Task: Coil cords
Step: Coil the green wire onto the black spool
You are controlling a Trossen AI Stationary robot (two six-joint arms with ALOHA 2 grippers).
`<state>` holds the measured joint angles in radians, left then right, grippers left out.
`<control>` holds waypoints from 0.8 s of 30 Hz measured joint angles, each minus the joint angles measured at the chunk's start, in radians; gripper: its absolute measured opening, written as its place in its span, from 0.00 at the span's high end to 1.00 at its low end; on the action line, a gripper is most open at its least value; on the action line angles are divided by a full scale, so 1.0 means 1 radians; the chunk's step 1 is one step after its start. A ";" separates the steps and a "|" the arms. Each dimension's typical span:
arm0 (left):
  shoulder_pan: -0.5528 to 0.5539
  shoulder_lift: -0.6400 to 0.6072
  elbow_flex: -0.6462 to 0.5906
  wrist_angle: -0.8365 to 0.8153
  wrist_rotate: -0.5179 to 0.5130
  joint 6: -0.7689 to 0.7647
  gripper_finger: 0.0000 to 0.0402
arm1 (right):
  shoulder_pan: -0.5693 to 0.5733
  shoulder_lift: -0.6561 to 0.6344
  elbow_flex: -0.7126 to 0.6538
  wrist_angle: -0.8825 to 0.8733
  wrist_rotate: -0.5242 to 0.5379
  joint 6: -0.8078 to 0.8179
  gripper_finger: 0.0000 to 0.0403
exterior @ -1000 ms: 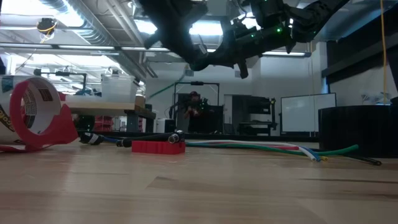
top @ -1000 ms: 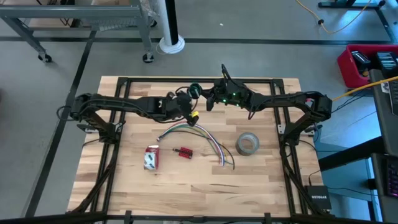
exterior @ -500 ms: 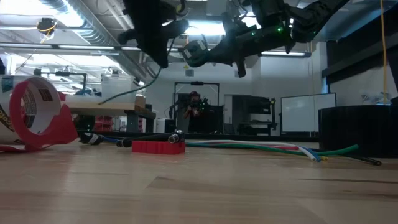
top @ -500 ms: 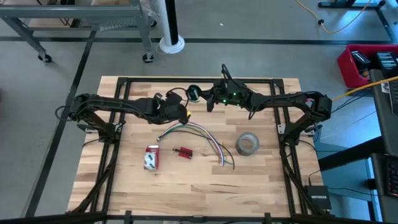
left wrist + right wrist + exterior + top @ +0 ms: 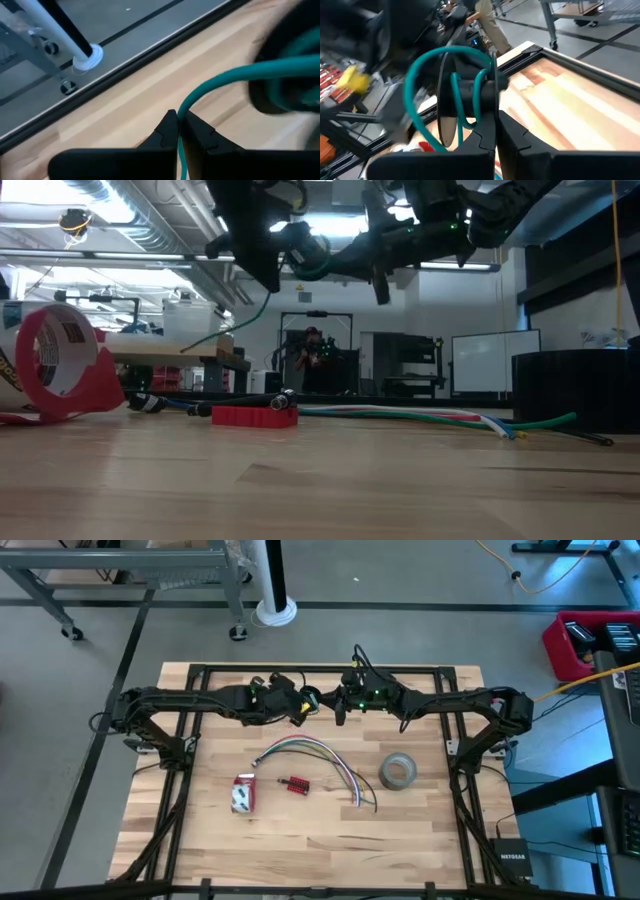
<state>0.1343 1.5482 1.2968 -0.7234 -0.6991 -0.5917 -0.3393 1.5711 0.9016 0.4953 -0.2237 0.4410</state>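
The cord is thin and teal-green. Part of it is wound into a small coil (image 5: 310, 697) that hangs in the air above the table's far middle, also seen in the low view (image 5: 305, 255). My right gripper (image 5: 322, 700) is shut on that coil's black spool. My left gripper (image 5: 300, 706), close by on the coil's left, is shut on the cord's loose strand (image 5: 220, 75). A free tail (image 5: 225, 330) hangs slack below the left gripper. My left gripper pinches a single strand of the cord (image 5: 180, 111) between its two fingertips. From there the strand arcs over to the coil, clear of the table, and the tail runs on back between the fingers. My right gripper pinches the rim of the coil's black spool (image 5: 481, 102) between its two fingers, coming nearly level from the table's right. The loops (image 5: 427, 65) stand up past the fingertips, lifted clear of the table.
On the table's middle lie a bundle of coloured wires (image 5: 315, 753), a small red part (image 5: 294, 784), a red-and-white tape dispenser (image 5: 243, 793) and a grey tape roll (image 5: 398, 772). A black frame (image 5: 320, 668) runs along the table's edges.
My left gripper has gone toward the table's far edge, beside the coil, tipping as it went and carrying the strand with it. The tail now hangs below it. My right gripper has kept its place with the coil and turned a little.
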 joint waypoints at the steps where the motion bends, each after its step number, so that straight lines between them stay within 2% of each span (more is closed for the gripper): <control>1: 0.005 -0.003 0.000 -0.002 0.000 -0.002 1.00 | 0.000 0.000 0.000 -0.002 -0.002 0.000 1.00; 7: 0.002 -0.079 0.000 0.048 0.005 0.031 1.00 | 0.000 0.000 0.000 -0.032 0.029 -0.004 1.00; 13: 0.010 -0.144 0.000 0.124 0.008 0.077 1.00 | 0.000 0.000 0.001 -0.017 0.003 -0.003 1.00; 19: 0.016 -0.125 0.001 0.272 0.094 0.169 1.00 | 0.001 0.000 0.001 -0.018 0.001 -0.001 1.00; 24: 0.033 -0.112 0.000 0.278 0.096 0.173 1.00 | 0.018 0.000 0.001 -0.006 -0.006 -0.001 1.00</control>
<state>0.1675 1.4357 1.2972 -0.4452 -0.6033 -0.4189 -0.3212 1.5711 0.9024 0.4896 -0.2297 0.4400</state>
